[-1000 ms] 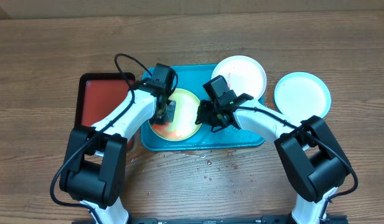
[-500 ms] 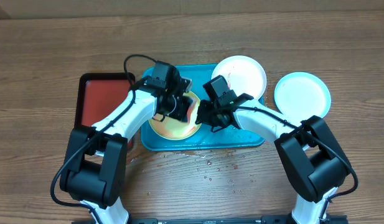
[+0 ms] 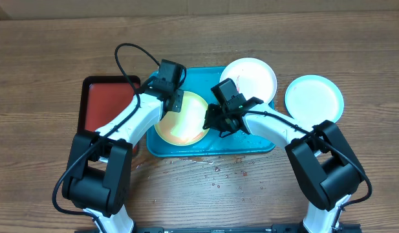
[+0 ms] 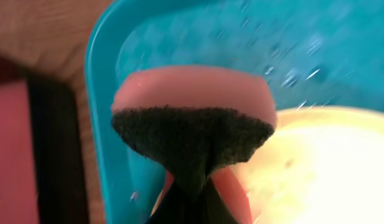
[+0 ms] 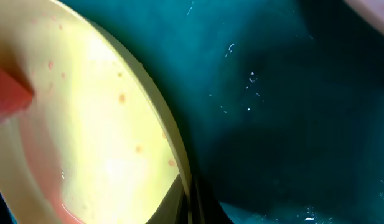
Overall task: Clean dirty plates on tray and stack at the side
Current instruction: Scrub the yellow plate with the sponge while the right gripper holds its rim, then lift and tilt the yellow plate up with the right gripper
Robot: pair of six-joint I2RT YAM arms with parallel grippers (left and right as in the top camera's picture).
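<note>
The yellow-green plate (image 3: 181, 120) lies tilted in the turquoise tray (image 3: 251, 139), with an orange-red smear along its near edge. My left gripper (image 3: 175, 100) is shut on a pink sponge with a dark scouring face (image 4: 192, 134), at the plate's far-left rim (image 4: 322, 168). My right gripper (image 3: 211, 120) is shut on the plate's right rim (image 5: 173, 155) and holds it steady on the tray floor (image 5: 272, 93). The white plate (image 3: 249, 79) sits at the tray's far right corner. The pale blue plate (image 3: 314, 97) lies on the table to the right.
A red tray with a black rim (image 3: 103, 107) stands left of the turquoise tray and also shows in the left wrist view (image 4: 11, 155). Small red specks and droplets lie on the wooden table (image 3: 218, 171) in front of the tray.
My left gripper has swept the sponge across the yellow-green plate, first rightward over its middle, then back to its far-left rim. The right gripper and the plate stay put.
</note>
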